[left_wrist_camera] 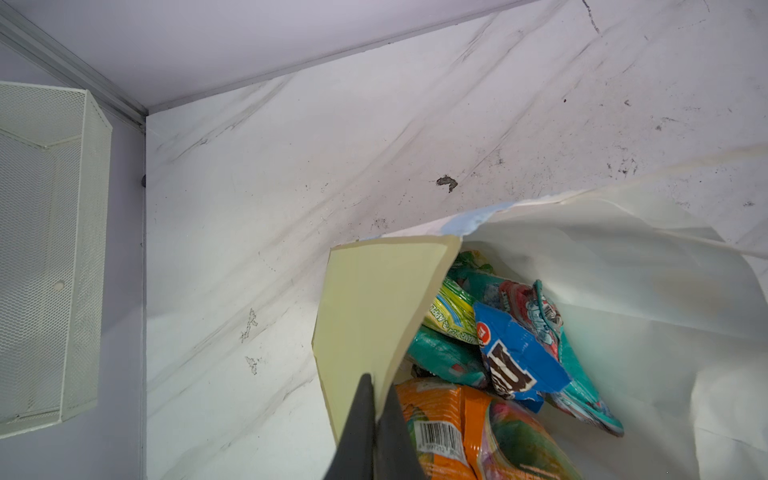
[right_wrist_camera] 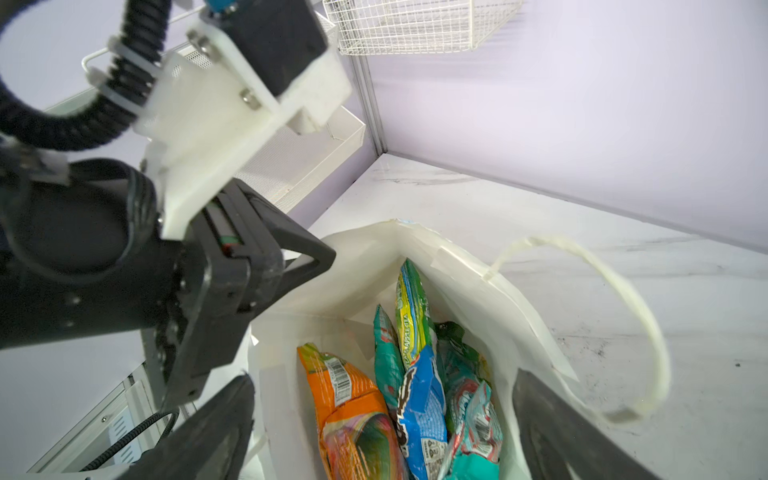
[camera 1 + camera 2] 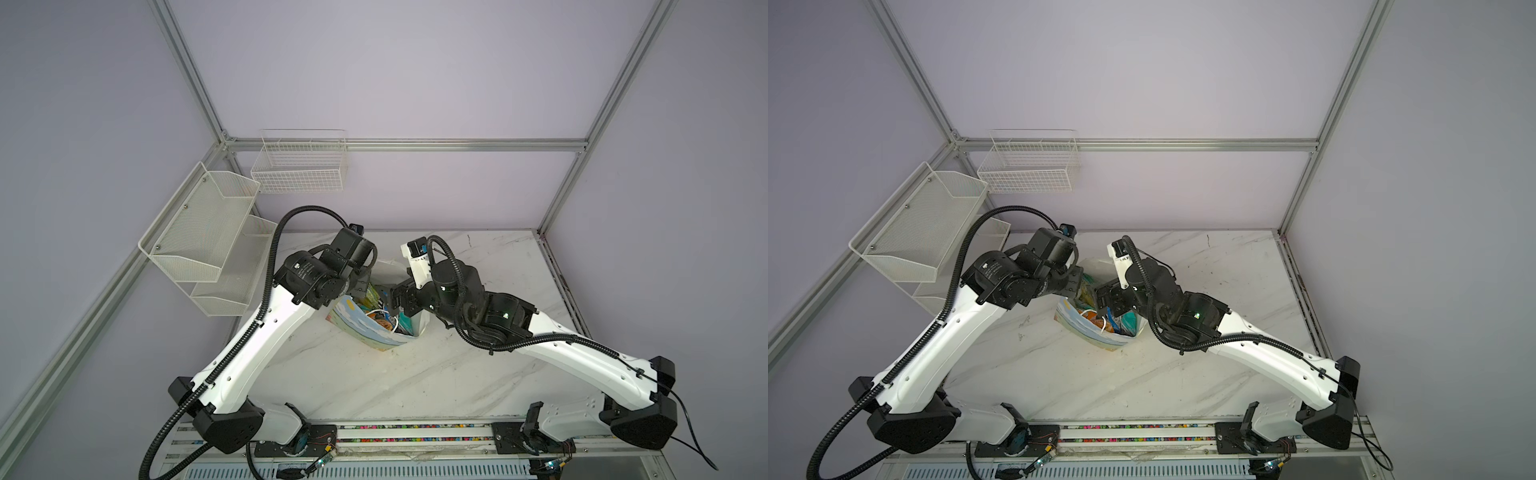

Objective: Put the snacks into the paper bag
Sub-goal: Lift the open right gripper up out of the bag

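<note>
the left claw [image 1: 377, 390] is clamping the bag [image 2: 457, 266] at its 11 o'clock rim, holding it open on the worktop [image 3: 415, 374]. the right claw [image 2: 382, 376] is hanging spread and empty above. the snacks [image 2: 419, 399] are lying inside; none is showing outside, so packing is looking finished.

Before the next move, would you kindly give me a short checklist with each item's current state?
1. The left gripper is shut on the bag rim: ok.
2. The right gripper is open and empty: ok.
3. The snacks lie inside the bag: ok.
4. The handle is clear of the right gripper: cannot tell.
5. No snack lies on the table: cannot tell, arms hide parts.
</note>
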Tool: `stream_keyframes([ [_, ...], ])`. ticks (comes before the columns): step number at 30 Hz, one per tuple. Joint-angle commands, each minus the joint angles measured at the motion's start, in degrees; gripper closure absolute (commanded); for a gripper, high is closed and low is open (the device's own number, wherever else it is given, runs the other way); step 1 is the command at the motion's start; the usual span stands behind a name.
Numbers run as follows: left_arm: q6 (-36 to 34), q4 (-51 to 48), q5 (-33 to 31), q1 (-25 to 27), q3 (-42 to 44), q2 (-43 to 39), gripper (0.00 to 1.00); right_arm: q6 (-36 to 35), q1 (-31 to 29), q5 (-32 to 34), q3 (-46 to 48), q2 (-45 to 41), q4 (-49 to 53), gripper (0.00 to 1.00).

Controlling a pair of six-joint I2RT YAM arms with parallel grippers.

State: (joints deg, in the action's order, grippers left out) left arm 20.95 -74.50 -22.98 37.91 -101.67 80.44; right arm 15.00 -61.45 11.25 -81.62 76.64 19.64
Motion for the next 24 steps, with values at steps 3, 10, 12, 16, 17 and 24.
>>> stream_keyframes([
  [3,0.23,1.51,-0.79,0.05,-2.32,-1.3,1.0,3.4,-0.34,2.56,2.8,-6.13,0.36,0.03],
  [10,0.32,1.48,-0.4,0.06,-2.89,-0.41,1.0,8.5,-0.3,2.43,5.86,-11.79,-0.13,0.03],
  [12,0.32,1.53,-0.26,0.06,-2.92,-0.25,1.0,9.77,-0.19,3.9,6.45,-12.47,0.62,0.03],
  [16,0.32,1.55,-0.22,0.06,-2.91,-0.38,1.0,11.07,0.34,5.64,6.41,-12.59,2.81,0.03],
  [17,0.32,1.53,-0.31,0.08,-2.84,-0.46,1.0,11.41,0.61,5.57,6.54,-12.67,3.14,0.03],
  [24,0.32,1.48,-0.4,0.06,-2.73,-0.73,1.0,15.42,5.81,0.96,6.41,-10.83,8.36,0.03],
])
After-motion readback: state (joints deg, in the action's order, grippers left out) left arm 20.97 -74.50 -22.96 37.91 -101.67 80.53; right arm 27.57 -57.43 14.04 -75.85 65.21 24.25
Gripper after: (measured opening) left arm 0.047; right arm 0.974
